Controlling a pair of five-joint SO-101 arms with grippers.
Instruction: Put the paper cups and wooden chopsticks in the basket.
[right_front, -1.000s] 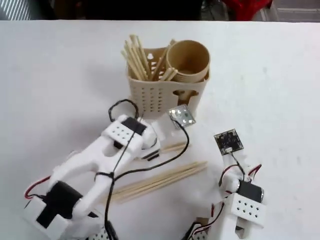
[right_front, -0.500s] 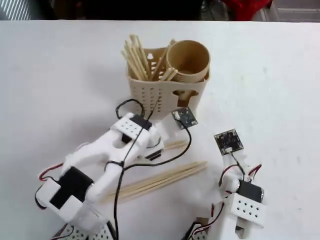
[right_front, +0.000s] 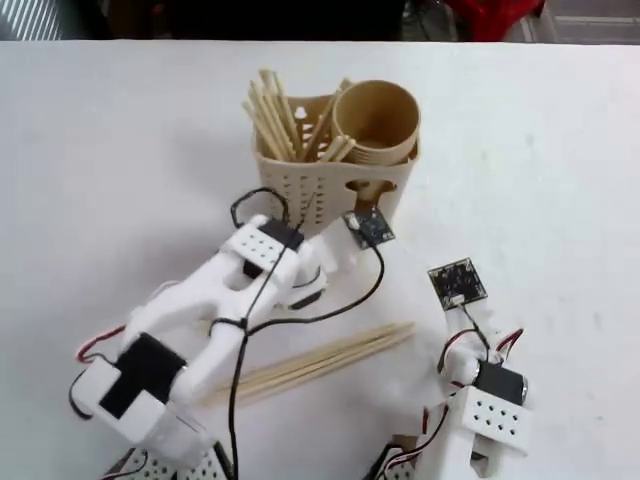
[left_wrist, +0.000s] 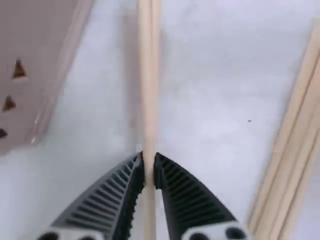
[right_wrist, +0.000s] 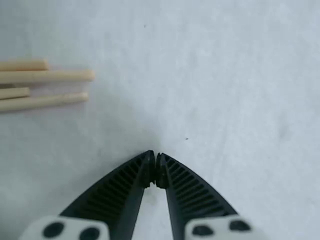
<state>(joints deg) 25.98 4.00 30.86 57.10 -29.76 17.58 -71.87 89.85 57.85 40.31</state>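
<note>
here left fingers (left_wrist: 117, 197) pinch chopsticks (left_wrist: 148, 75) beside basket (left_wrist: 37, 55)

The high camera is fixed above the counter (right_front: 560, 150) and looks steeply down, with the arm bases at the near edge and the basket (right_front: 330, 190) farther off. Each wrist camera sits just behind its own hand and looks forward along the fingers, very close to the counter. The left hand (left_wrist: 148, 160) camera looks along a pinched chopstick (left_wrist: 148, 75), beside the basket's wall. The right hand (right_wrist: 153, 159) camera faces the counter. All three views share the loose chopsticks (right_front: 320, 358).
</note>
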